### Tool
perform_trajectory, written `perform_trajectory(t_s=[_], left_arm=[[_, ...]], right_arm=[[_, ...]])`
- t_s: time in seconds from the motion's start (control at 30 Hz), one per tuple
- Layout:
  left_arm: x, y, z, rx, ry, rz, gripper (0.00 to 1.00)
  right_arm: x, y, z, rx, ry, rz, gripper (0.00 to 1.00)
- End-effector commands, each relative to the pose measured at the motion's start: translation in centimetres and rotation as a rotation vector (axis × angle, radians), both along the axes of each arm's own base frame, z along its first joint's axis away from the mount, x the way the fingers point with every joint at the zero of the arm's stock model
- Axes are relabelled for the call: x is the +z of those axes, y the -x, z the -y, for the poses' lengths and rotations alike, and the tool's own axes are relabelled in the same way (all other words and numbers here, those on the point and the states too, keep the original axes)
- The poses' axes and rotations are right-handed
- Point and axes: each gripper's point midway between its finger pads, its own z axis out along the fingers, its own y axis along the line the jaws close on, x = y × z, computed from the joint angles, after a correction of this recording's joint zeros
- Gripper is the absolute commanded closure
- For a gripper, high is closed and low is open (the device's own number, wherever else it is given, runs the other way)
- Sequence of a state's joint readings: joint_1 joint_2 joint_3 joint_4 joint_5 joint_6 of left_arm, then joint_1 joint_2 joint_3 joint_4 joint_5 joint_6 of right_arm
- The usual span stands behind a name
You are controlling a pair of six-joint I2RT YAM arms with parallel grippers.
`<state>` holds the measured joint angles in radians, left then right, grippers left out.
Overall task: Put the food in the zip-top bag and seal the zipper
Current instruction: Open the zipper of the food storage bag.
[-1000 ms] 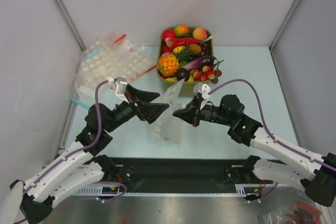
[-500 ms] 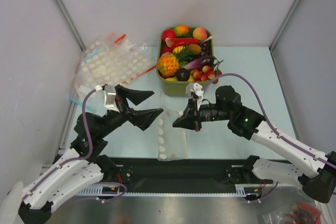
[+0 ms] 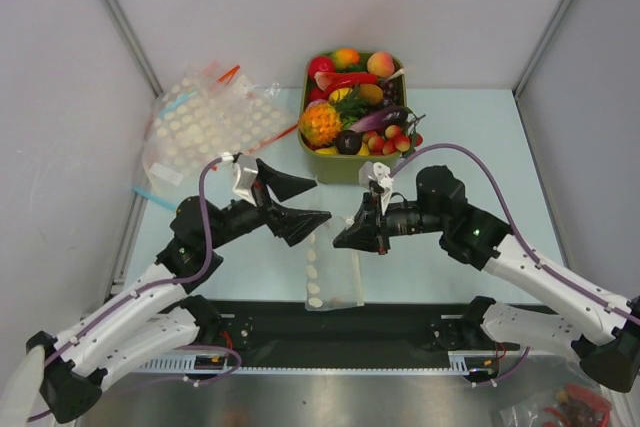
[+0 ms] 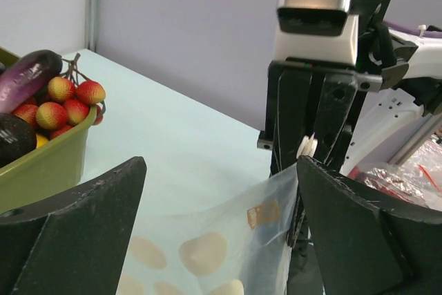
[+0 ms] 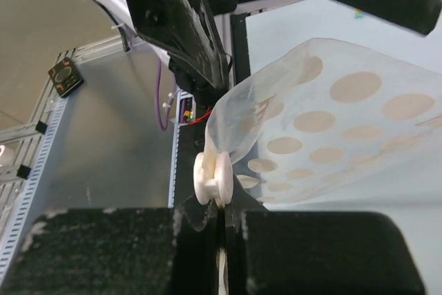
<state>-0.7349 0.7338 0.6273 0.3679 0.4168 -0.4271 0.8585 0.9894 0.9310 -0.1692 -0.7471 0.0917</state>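
Left hand (image 4: 221,191) fingers spread wide; zip-top bag (image 4: 228,240) between them, its edge pinched by right hand (image 4: 302,160). Green tub (image 4: 48,170) of food (image 4: 65,101) at left.

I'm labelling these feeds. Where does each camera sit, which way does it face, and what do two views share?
Top external: above and behind the arms, looking down at the table; left arm and right arm show.
Left wrist: on the left arm, facing the right gripper; its own open fingers frame the view.
Right wrist: on the right arm, facing the left gripper; its own shut fingers sit at the bottom.
Shared: both wrist views show the clear bag, pinched by the right gripper.
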Motion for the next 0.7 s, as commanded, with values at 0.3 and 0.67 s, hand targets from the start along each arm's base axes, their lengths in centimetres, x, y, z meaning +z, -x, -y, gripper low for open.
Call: perform_trajectory(t_s=[0.3,0.67], left_arm=[[1.3,2.1,2.1,-0.181,0.008,0.044,0.21],[1.3,2.2,2.3,-0.196,0.007,0.042,0.94]], right_arm=[[2.9,-0.2,1.4,-0.080,-0.114,0.128,1.00],[3.1,-2.2,2.0,-0.215,-0.123,0.149,0.82]])
